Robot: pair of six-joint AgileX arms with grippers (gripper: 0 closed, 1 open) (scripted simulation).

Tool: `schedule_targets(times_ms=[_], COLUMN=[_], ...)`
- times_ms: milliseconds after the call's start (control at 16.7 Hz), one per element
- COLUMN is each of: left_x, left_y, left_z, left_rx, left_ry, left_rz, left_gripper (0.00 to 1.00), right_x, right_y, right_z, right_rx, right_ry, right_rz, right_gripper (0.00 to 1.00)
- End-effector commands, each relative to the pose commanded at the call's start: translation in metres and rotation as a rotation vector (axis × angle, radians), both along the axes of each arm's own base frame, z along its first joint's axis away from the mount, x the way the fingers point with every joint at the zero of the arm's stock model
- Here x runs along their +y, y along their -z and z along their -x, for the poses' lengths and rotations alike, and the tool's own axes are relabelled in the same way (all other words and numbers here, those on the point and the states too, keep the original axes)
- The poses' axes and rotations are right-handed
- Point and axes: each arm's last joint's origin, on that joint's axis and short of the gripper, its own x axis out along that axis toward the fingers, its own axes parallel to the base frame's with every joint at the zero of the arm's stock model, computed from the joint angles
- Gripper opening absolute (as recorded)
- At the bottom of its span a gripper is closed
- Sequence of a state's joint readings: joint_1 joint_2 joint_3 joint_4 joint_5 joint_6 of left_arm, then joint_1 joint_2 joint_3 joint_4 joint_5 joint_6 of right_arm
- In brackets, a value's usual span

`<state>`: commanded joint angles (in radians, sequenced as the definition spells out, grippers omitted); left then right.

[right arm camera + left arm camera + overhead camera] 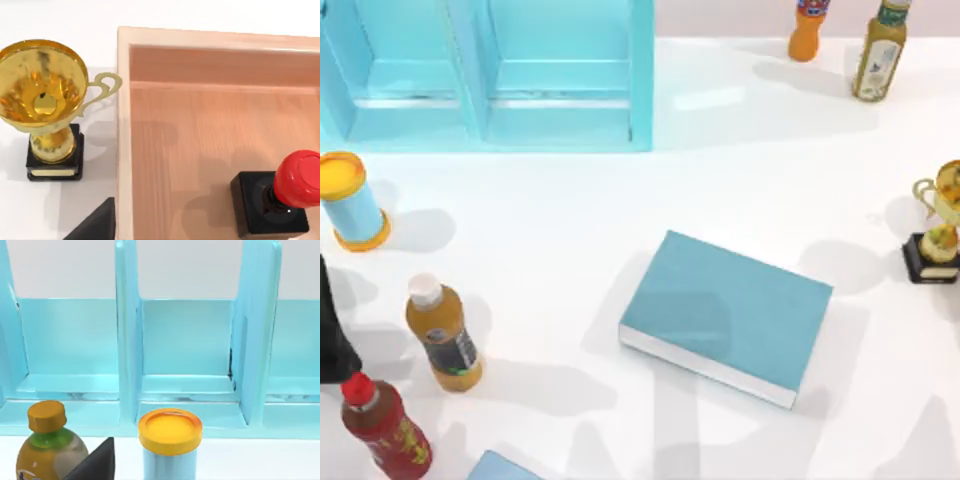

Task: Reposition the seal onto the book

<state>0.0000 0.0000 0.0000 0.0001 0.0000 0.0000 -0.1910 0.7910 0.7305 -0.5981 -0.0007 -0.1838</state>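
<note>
The seal (287,197) has a glossy red knob on a black square base. It stands upright on the floor of a wooden tray (123,130) in the right wrist view. A dark wedge of my right gripper (95,225) shows near the tray's outer wall, apart from the seal. The book (730,310), teal with white page edges, lies closed and flat right of the table's middle with nothing on it. A dark wedge of my left gripper (95,462) shows in the left wrist view, facing the shelf.
A turquoise shelf unit (560,80) fills the back left. A yellow-lidded blue can (350,200), a juice bottle (442,335), a red bottle (385,425) and a black cone (330,335) stand at the left. A gold trophy (938,225) stands at the right edge, and two bottles (878,50) at the back right.
</note>
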Motion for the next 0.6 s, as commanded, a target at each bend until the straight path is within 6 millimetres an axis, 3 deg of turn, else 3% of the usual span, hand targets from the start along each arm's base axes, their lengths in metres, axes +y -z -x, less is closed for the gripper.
schedule_targets(times_ms=[240,420,600], left_x=[0.0,0.0,0.0], left_y=[0.0,0.0,0.0], left_z=[0.0,0.0,0.0], left_rx=[0.0,0.0,0.0], left_ry=[0.0,0.0,0.0], left_rz=[0.0,0.0,0.0], left_gripper=[1.0,1.0,1.0], right_x=[-0.032,-0.062,-0.09], right_y=[-0.021,-0.015,-0.001], right_z=[-0.072,-0.122,-0.155], right_rx=[0.349,0.576,0.754], right_ry=[0.02,0.021,0.015], right_rz=[-0.029,-0.073,-0.123], right_gripper=[1.0,1.0,1.0])
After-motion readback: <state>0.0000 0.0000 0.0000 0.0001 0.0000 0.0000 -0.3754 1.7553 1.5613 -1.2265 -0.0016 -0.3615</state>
